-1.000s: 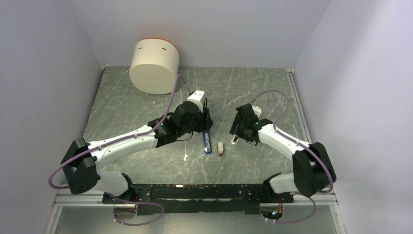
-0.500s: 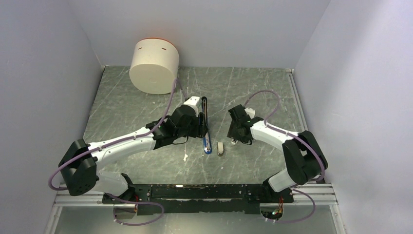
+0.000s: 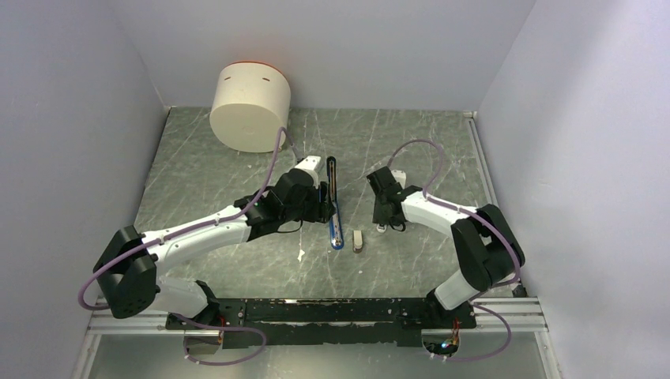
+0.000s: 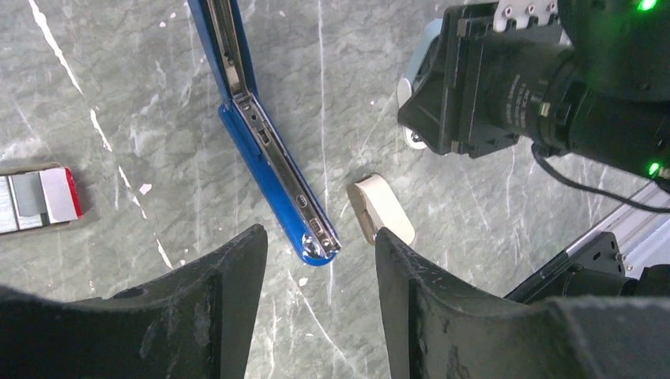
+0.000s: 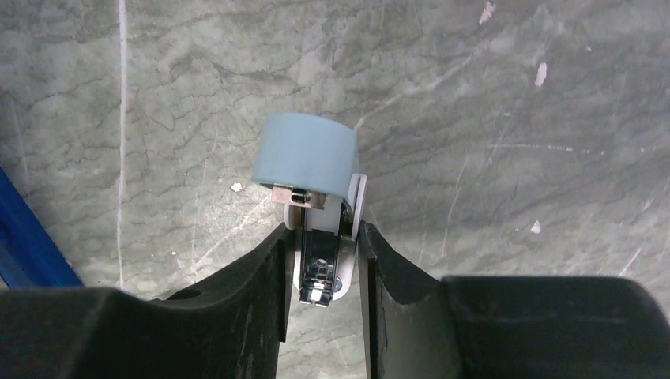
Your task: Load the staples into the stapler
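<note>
The stapler lies open on the table, with a bright blue body, a silver channel facing up and a black top arm swung back. It also shows in the top view. The red staples box with its white label lies left of it, hidden under my left arm in the top view. My left gripper is open and empty, hovering just left of the stapler's middle. My right gripper is shut on a small pale-blue and white oblong piece standing on the table, to the right of the stapler.
A tan oblong piece lies just right of the stapler's tip, between the two grippers. A large cream cylinder stands at the far left. Grey walls close in the table on three sides.
My right gripper has closed, with the pale-blue piece between its fingers. My left gripper has drawn back a little to the left, uncovering the stapler's black arm.
</note>
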Motion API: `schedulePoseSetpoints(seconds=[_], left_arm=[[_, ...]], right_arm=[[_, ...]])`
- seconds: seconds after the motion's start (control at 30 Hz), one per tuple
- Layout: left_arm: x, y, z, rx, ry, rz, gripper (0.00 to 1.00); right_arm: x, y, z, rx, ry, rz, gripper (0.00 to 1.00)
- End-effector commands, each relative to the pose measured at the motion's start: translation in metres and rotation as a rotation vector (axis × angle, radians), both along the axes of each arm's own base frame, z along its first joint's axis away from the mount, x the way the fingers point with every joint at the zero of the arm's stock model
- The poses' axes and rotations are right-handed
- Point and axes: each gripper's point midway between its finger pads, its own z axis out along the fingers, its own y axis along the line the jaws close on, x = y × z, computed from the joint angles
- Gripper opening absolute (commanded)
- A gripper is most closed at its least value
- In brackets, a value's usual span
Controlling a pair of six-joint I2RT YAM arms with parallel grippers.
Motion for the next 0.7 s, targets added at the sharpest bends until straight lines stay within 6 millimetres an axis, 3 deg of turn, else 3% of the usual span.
schedulePoseSetpoints(seconds=[0.0, 0.37, 0.53, 0.67], left_arm=[[-0.004, 0.002, 0.003, -0.022, 0.005, -0.013, 0.58], [-0.005, 0.000, 0.002, -0.021, 0.016, -0.023, 0.57], [-0.005, -0.001, 0.003, -0.023, 0.020, -0.027, 0.57], [-0.005, -0.002, 0.006, -0.032, 0.018, -0.027, 0.57]], right_arm=[[0.017, -0.017, -0.008, -0.069, 0.003, 0.087, 0.33], [0.021, -0.018, -0.014, -0.035, 0.025, 0.199, 0.36], [0.016, -0.017, -0.009, -0.008, 0.043, 0.152, 0.53], [0.017, -0.019, 0.015, 0.007, -0.011, 0.115, 0.63]])
